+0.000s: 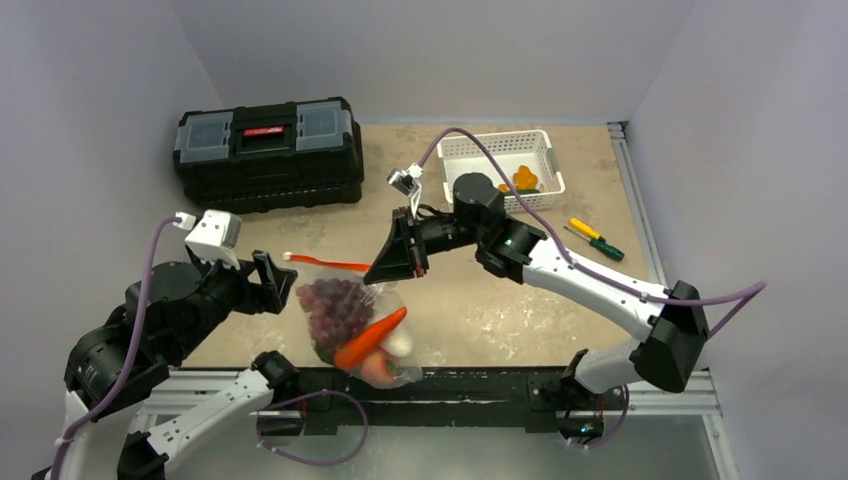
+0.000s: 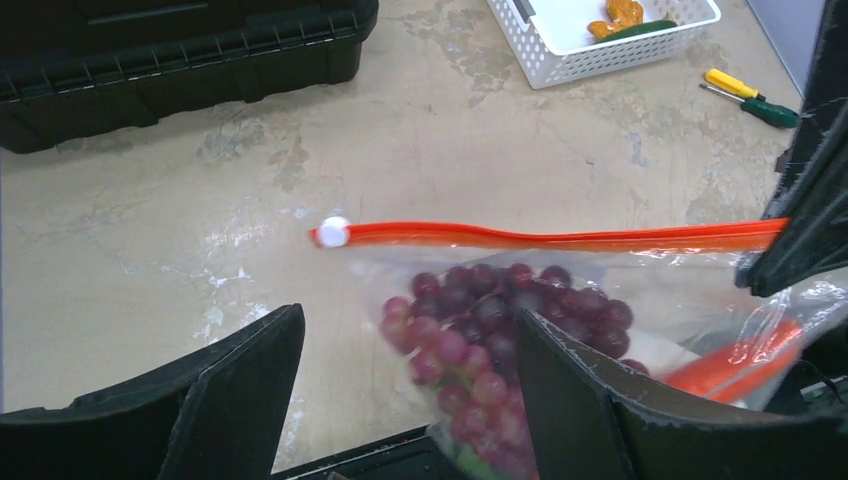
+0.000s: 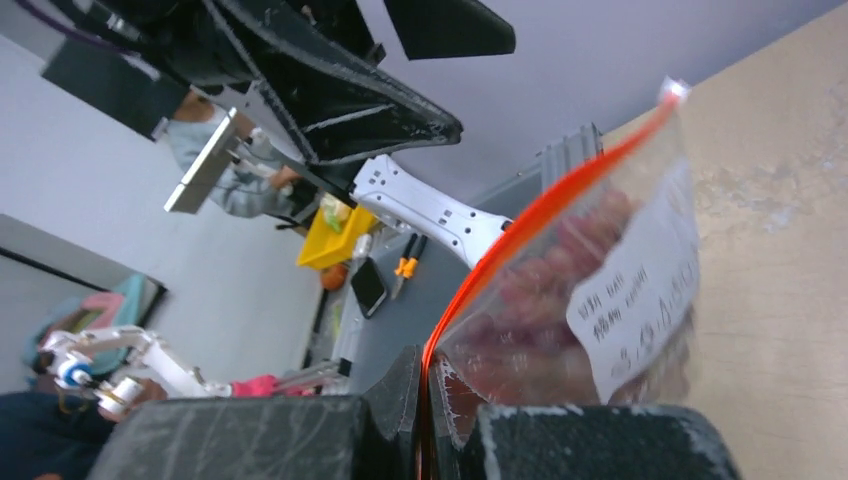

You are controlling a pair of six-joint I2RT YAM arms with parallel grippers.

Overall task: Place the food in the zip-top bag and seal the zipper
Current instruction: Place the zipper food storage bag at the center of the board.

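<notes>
The zip-top bag (image 1: 358,325) is clear and hangs by one end of its mouth from my right gripper (image 1: 380,270), which is shut on the orange-red zipper (image 1: 328,262). Inside it are purple-red grapes (image 1: 335,305), an orange carrot (image 1: 370,340), a white bulb (image 1: 400,343) and a pink-red piece (image 1: 376,370). In the left wrist view the zipper (image 2: 560,237) runs level, with the white slider (image 2: 333,232) at its left end and grapes (image 2: 500,310) below. My left gripper (image 2: 410,370) is open just short of the bag, touching nothing. The right wrist view shows the pinched strip (image 3: 500,255) and a white label (image 3: 635,290).
A black toolbox (image 1: 268,150) stands at the back left. A white slotted basket (image 1: 470,155) at the back right holds orange and green pieces. Two screwdrivers (image 1: 592,238) lie behind the right arm. The bag's lower end reaches the table's near edge (image 1: 480,375).
</notes>
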